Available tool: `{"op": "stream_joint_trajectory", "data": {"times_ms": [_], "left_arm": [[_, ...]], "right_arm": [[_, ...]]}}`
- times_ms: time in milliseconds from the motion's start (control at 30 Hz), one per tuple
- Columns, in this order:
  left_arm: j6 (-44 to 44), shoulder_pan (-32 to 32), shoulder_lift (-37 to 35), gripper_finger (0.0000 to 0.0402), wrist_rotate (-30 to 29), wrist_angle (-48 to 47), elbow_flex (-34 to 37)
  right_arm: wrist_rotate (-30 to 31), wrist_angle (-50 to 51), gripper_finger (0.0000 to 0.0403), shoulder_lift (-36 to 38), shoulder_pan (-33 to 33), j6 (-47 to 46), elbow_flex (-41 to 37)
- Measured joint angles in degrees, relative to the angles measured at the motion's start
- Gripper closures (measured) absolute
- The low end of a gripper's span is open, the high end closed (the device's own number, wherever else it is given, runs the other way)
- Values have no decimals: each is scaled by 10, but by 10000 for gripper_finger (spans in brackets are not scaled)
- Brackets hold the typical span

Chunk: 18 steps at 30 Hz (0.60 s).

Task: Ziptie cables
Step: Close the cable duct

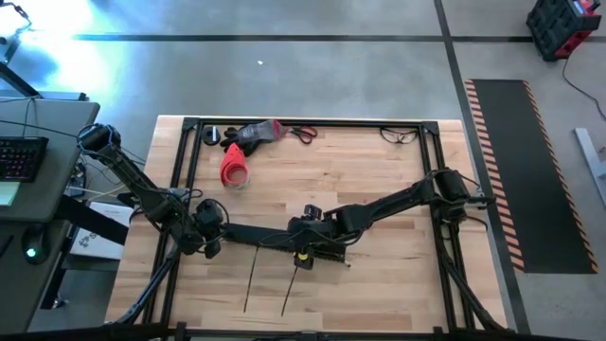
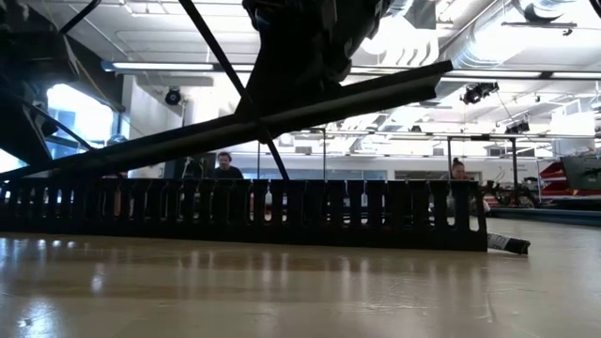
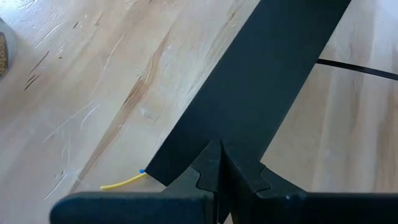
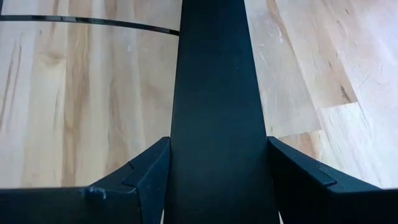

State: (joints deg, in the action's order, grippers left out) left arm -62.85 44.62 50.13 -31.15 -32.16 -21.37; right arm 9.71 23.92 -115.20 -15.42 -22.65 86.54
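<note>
Black flat rigid strip [image 4: 214, 93] held by both tools: left tool [image 3: 219, 180] pinched shut, right tool [image 4: 217, 174] part open.

Between the right gripper's [image 4: 217, 186] matt dark fingers [image 4: 146, 177] a flat black strip [image 4: 214, 93] is looking smooth and matt, lying over the scratched pale wood table [image 4: 74, 93], which is shining softly.

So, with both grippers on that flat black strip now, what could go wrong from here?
1. The left gripper pinches only the strip's very end, so it may slip out if the arms pull apart.
2. The right gripper has its fingers at the strip's two edges; a twist could bend it.
3. The strip hangs tilted above the slotted channel and could knock it when lowered.
</note>
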Motion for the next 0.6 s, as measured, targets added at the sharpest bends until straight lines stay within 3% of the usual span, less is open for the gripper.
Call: {"op": "stream_joint_trajectory", "data": {"times_ms": [600], "left_arm": [[5, 0, 1, 401, -33, 1, 0]], "right_arm": [[23, 37, 195, -3, -29, -46, -2]]}}
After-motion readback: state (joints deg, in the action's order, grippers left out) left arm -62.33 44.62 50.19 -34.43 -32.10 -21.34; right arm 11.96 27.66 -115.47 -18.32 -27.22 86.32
